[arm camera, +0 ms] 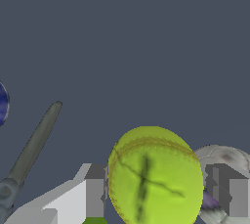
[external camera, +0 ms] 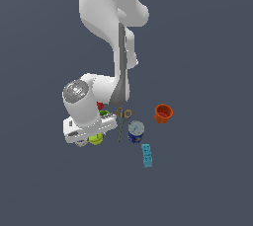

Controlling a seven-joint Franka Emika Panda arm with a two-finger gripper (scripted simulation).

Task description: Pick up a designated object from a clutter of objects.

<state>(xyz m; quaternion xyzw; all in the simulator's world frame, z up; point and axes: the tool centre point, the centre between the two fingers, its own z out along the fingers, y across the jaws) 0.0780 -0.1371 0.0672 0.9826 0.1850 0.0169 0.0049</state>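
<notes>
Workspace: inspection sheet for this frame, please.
Surface: flat grey floor, no marks.
Job's thing: yellow-green ball between the gripper fingers.
Clutter: white-purple ball behind one finger; scissors, blue can, cyan block, orange cup to the exterior view's right; red cup and green cup partly hidden.
Gripper: fingers straddle the ball; contact cannot be told.
Cables: nothing seen.
Surroundings: nothing seen.
</notes>
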